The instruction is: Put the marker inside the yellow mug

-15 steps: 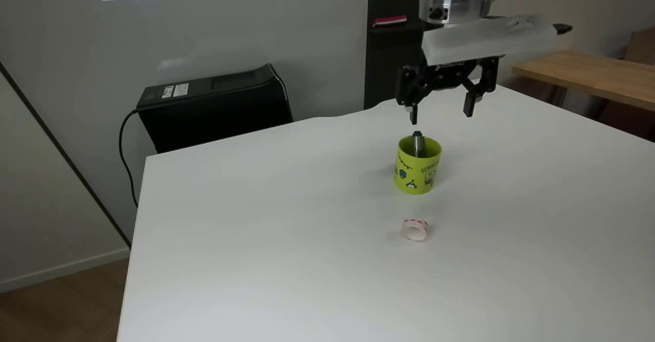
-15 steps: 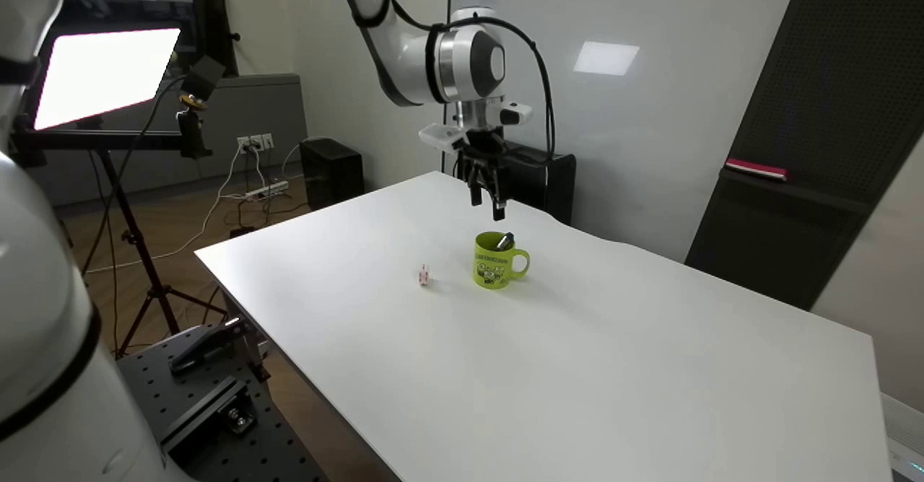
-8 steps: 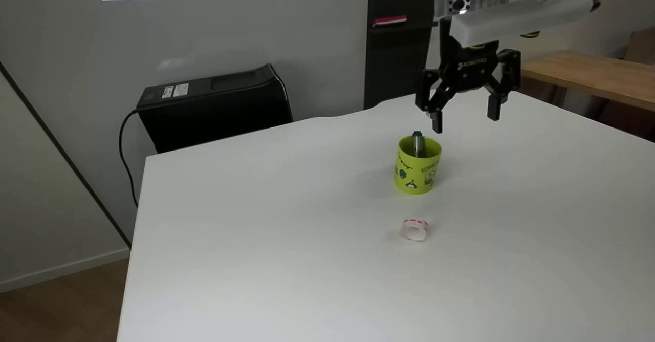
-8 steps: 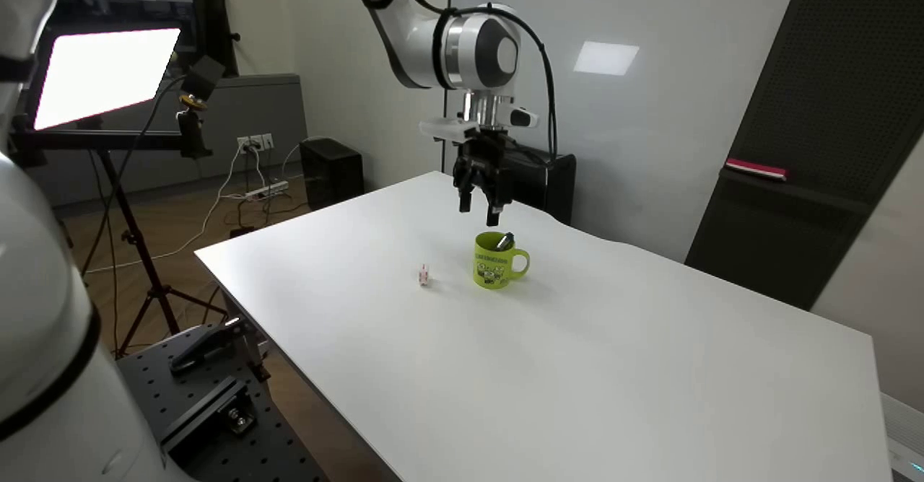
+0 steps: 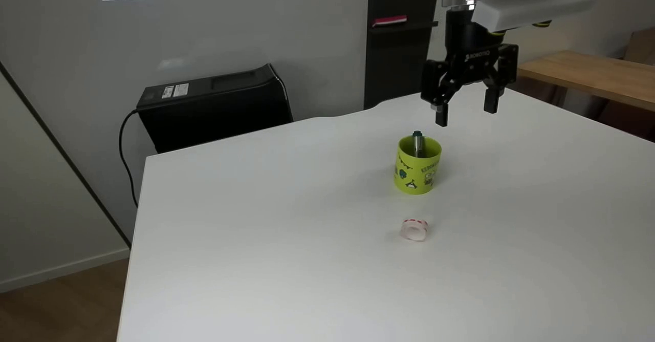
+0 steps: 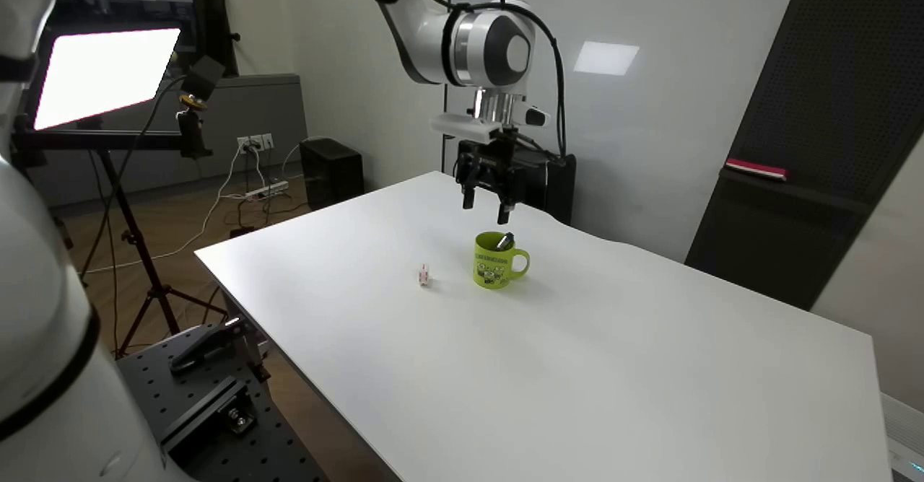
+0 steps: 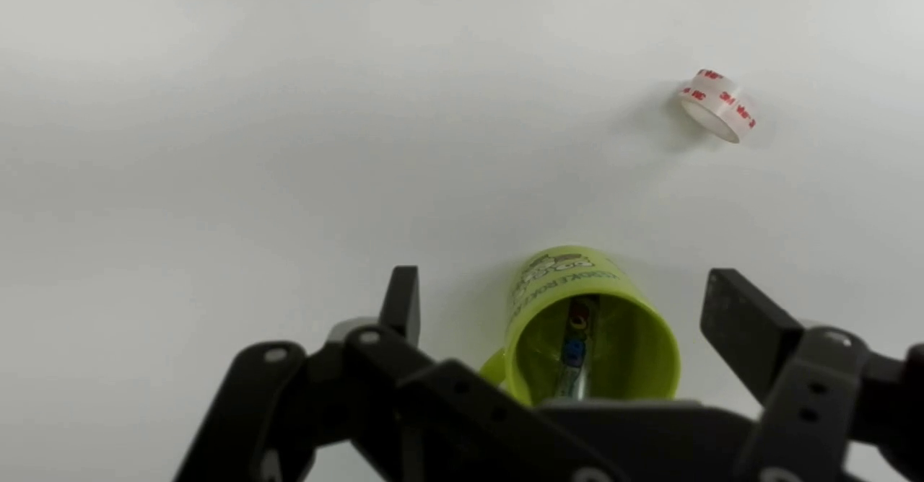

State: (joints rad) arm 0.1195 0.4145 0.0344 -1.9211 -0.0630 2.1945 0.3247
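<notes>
One lettered lime-green cylindrical mug [image 5: 417,177] holds a slim dark marker [image 7: 575,348] near a whitish ring [image 7: 722,99] reading "3M", the black "ROBOTIQ" gripper [image 5: 466,119] hanging higher, jaws apart.

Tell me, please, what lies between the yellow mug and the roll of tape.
Only bare white tabletop lies between the yellow mug and the roll of tape, in both exterior views and the wrist view.

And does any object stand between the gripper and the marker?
Nothing visible does. The gripper hangs open, higher than the yellow mug, and the marker leans inside it, its top showing above the rim. The mug's wall surrounds only its lower part. The small ring with red print is on the table, off this path.
</notes>
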